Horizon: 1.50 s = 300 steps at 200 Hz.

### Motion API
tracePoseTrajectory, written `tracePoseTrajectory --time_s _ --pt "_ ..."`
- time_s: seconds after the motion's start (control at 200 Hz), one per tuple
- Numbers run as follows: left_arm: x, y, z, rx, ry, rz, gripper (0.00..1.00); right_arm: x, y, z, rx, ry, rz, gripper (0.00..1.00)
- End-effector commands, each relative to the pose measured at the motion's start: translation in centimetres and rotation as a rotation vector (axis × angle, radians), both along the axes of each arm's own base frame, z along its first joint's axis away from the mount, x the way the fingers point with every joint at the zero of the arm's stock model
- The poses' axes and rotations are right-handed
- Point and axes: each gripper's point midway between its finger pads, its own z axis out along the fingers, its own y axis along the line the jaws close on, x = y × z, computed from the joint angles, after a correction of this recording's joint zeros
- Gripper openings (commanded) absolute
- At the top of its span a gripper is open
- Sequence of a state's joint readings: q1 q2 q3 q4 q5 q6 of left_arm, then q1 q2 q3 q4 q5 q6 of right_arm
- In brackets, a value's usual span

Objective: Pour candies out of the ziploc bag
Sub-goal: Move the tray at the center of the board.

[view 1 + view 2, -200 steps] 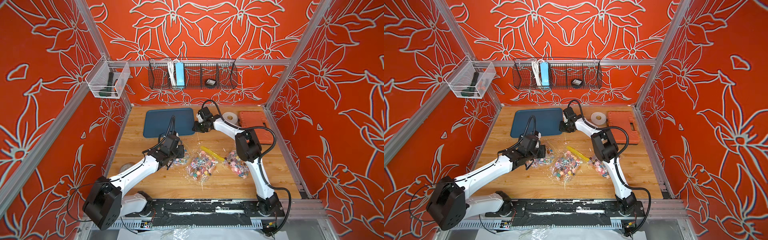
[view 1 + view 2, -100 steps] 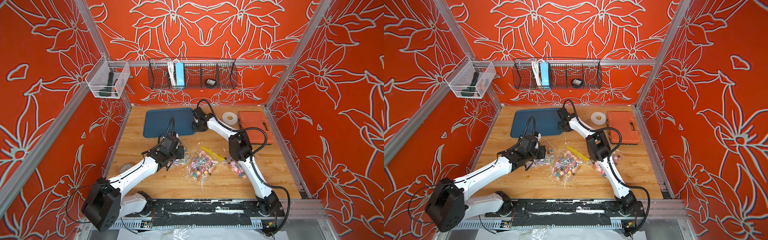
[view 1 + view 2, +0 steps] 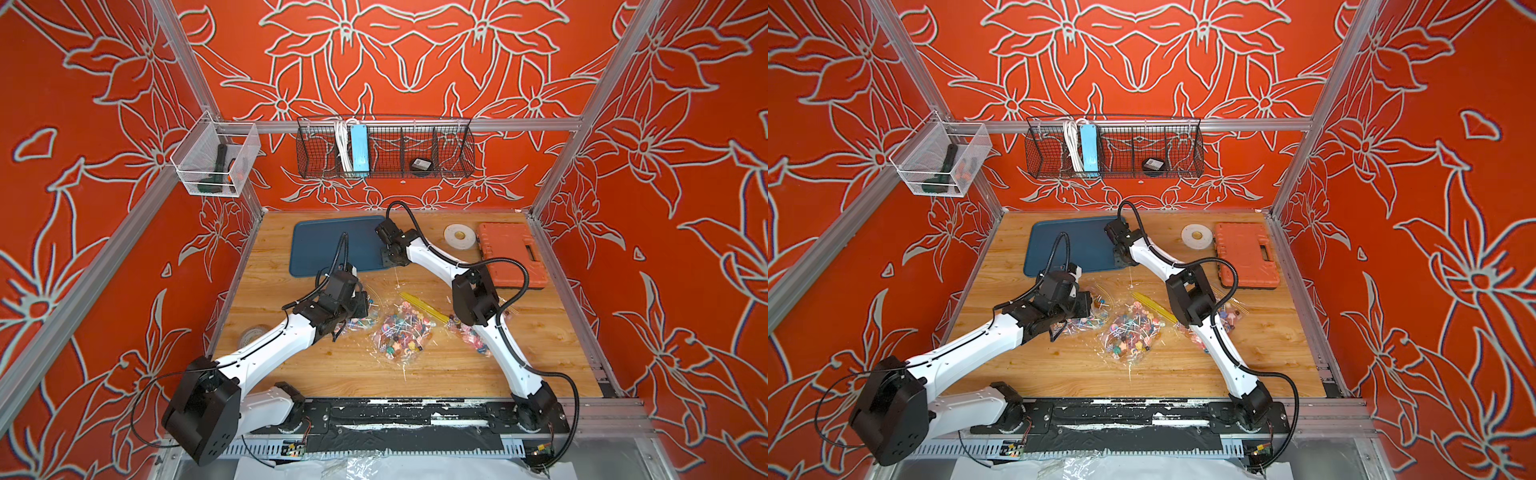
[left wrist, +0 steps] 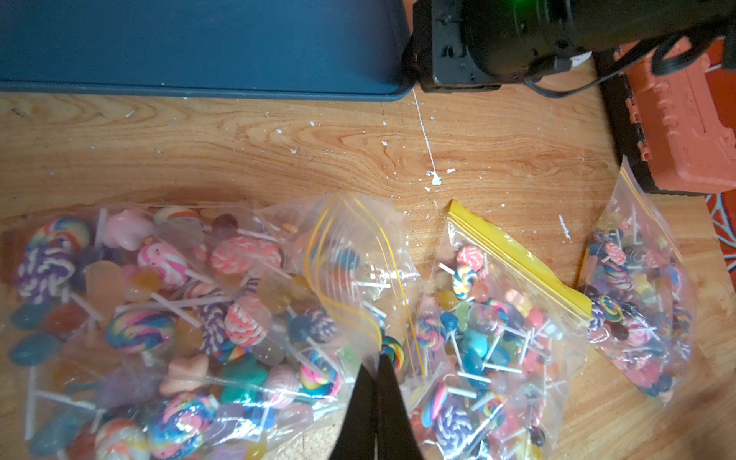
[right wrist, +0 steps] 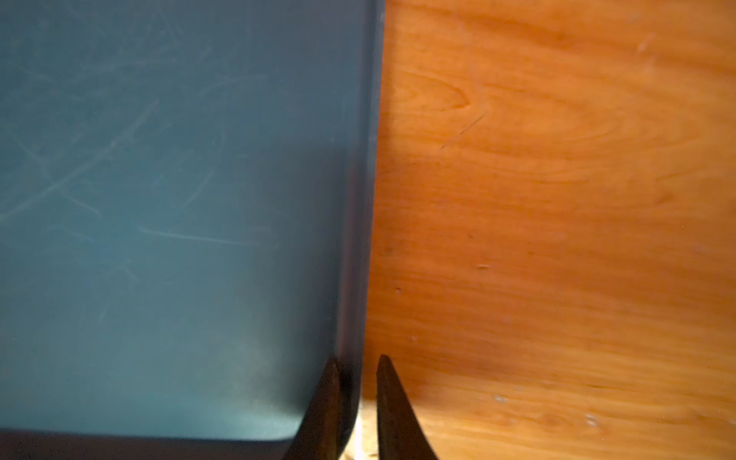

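I am looking down on the wooden worktop (image 3: 415, 374), where the blue tray (image 3: 324, 241) is lying toward the back. My right hand (image 5: 354, 370) is straddling the tray's rim near a corner. Its fingers (image 5: 388, 398) are a little apart, with a sliver of light showing beside the rim, so I am not reading it as clamped.

In front of the tray, three bags are lying in a row. The ziploc bag (image 4: 179, 318) I am working is the one nearest my left arm. Its mouth is gaping toward the middle bag (image 4: 498, 338), with a third bag (image 4: 637, 310) beyond. The candies (image 4: 139, 330) are sitting inside it, and I am seeing none on the visible part of the tray.

My left hand (image 4: 376, 382) is pressed together at the mouth's edge and seems to be pinching the film. I am judging the bag to be light, limp and slick, with a shifting load and sticks that snag. I am thinking the closed bottom corners are the place to hold, so the mouth is hanging over the tray.
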<state>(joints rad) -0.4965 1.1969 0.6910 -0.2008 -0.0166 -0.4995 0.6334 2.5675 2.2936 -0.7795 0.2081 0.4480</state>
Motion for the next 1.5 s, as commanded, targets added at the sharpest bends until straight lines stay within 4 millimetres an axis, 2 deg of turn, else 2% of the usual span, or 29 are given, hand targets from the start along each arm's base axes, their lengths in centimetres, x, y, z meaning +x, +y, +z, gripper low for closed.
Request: tracePoseTrajectory --time_s 0.0,0.315,0.826,1.051,1.301,1.351,1.421,1.496 --pt "-0.1 0.1 0.6 -0.02 -0.014 0.004 0.0 -4.1 -7.5 -5.1 -0.327 0.172 -0.036 0.16" --pt "-0.3 0.1 0.7 -0.025 -0.013 0.002 0.0 -6.8 -12.2 -4.6 -0.363 0.214 -0.087 0.0" --pt "-0.4 0.2 0.8 -0.026 -0.015 0.002 0.0 -9.3 -19.8 -4.4 -0.386 0.28 -0.213 0.0" --pt "-0.4 0.2 0.8 -0.023 -0.012 0.004 0.0 -10.6 -19.9 -4.9 -0.35 0.32 -0.194 0.0" --pt "-0.4 0.2 1.1 -0.027 -0.016 0.007 0.0 -10.9 -20.2 -5.1 -0.348 0.329 -0.227 0.0" --pt "-0.4 0.2 1.2 -0.028 -0.015 0.006 0.0 -11.0 -20.1 -5.0 -0.345 0.33 -0.223 0.06" --pt "-0.4 0.1 1.1 -0.029 -0.011 0.001 0.0 -10.8 -19.6 -4.4 -0.312 0.32 -0.21 0.22" --pt "-0.4 -0.1 0.9 -0.03 0.0 -0.007 0.0 -10.6 -18.6 -3.0 -0.241 0.289 -0.189 0.36"
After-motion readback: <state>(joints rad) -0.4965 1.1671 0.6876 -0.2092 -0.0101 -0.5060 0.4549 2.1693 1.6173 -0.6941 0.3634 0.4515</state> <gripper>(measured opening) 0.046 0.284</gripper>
